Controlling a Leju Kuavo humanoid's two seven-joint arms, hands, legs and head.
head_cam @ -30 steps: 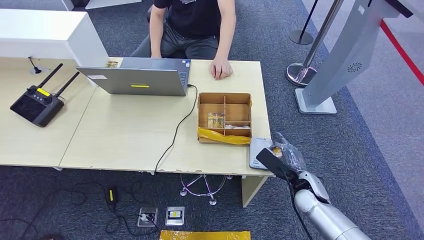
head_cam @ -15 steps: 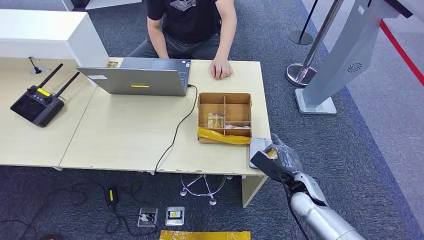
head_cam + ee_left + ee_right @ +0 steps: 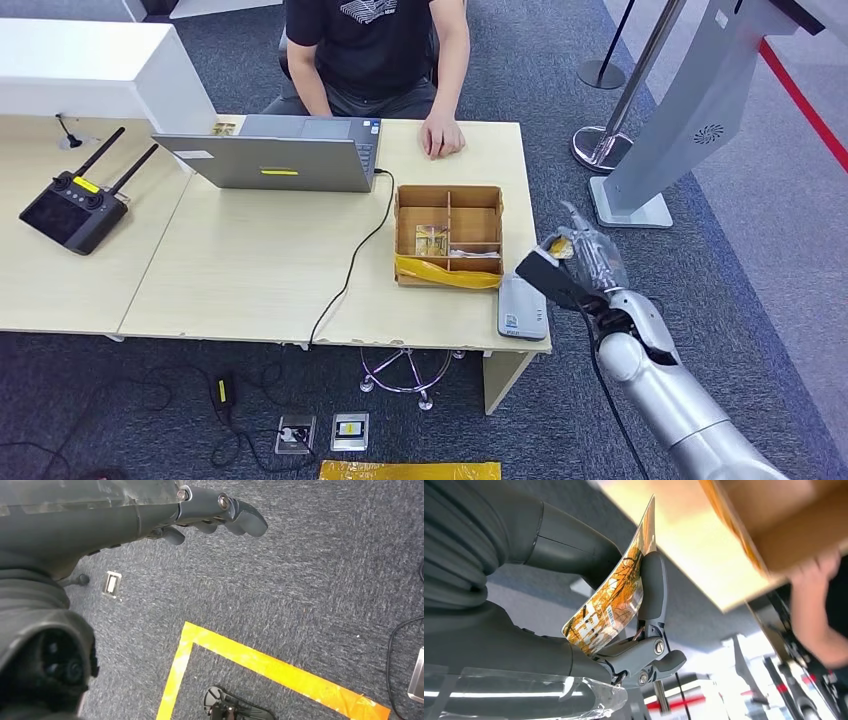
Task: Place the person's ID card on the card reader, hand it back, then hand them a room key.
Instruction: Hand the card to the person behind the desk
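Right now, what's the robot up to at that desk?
The right robot hand pinches an orange card in the air beside the desk's edge, past the card reader lying flat by the wooden tray. A person rests a hand on the desk. The left robot hand hangs over the carpet.

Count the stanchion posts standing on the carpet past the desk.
2. One post leans up from a round base beside the grey kiosk, off the desk's far right corner. The other stands farther back, near the picture's top edge. More may be out of frame.
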